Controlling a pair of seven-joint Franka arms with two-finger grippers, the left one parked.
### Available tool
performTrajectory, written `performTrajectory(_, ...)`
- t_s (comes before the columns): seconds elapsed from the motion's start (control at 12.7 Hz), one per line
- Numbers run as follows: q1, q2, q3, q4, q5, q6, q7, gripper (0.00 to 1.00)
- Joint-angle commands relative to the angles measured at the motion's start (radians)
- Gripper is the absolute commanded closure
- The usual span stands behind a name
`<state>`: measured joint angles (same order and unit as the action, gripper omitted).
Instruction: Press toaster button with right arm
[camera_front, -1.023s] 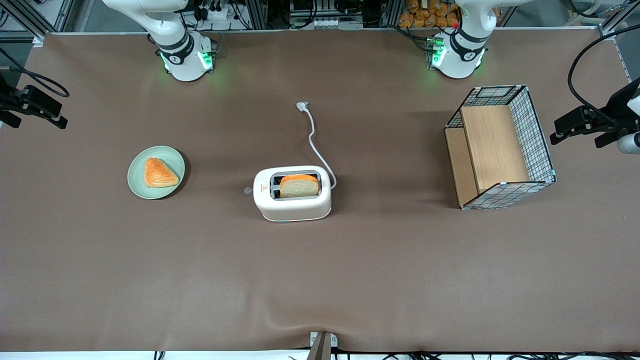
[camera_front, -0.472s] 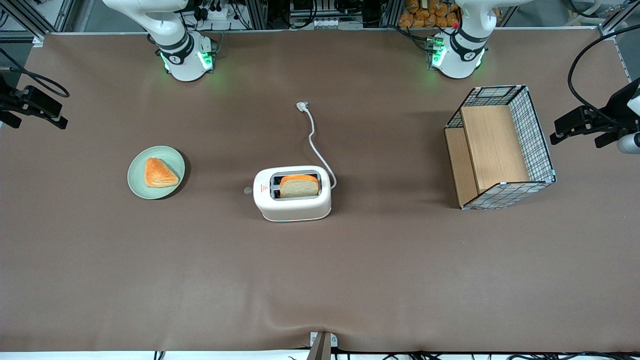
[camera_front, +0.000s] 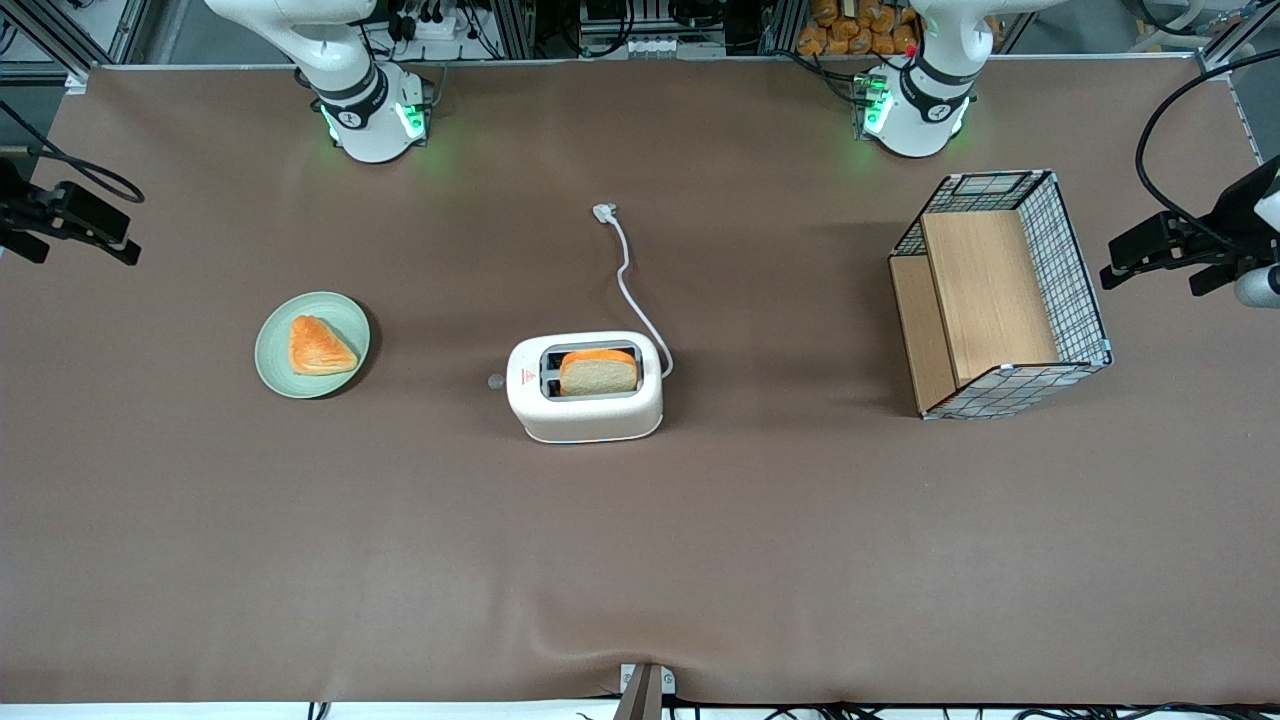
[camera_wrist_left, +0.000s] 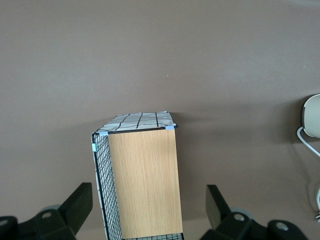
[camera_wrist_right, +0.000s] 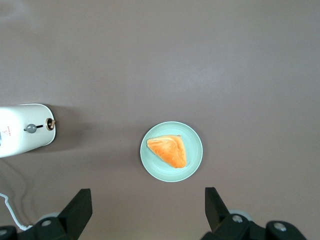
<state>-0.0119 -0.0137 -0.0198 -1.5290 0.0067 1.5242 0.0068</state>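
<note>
Open and empty, the gripper (camera_wrist_right: 145, 212) hangs high above the plate (camera_wrist_right: 193, 134) of pastry (camera_wrist_right: 168, 150), well apart from the toaster (camera_front: 585, 387) mid-table; its button (camera_front: 494, 380) sticks out toward the plate, bread (camera_front: 598, 371) in one slot

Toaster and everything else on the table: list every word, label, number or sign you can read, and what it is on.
No words or numbers can be read anywhere.
Red warning triangle: a sign on top of the toaster, near the button end; any print by it is too small to read.
Round marks on the arm bases: too small to read.
Plate, wire basket, cord: no markings.
The tool hangs high above the plate, open, unmarked.
</note>
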Motion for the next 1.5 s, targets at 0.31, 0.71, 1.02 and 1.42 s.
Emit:
performTrajectory(0.31, 0.009, 0.07, 0.001, 0.01, -0.025, -0.015, -0.01, 0.0)
performTrajectory(0.71, 0.03, 0.164, 0.003, -0.02, 0.096, -0.022, -0.007, 0.25)
performTrajectory(1.02, 0.043, 0.271, 0.003, -0.029, 0.238, -0.012, -0.01, 0.66)
performTrajectory(1.42, 0.082, 0.394, 0.003, -0.028, 0.409, 0.036, -0.022, 1.0)
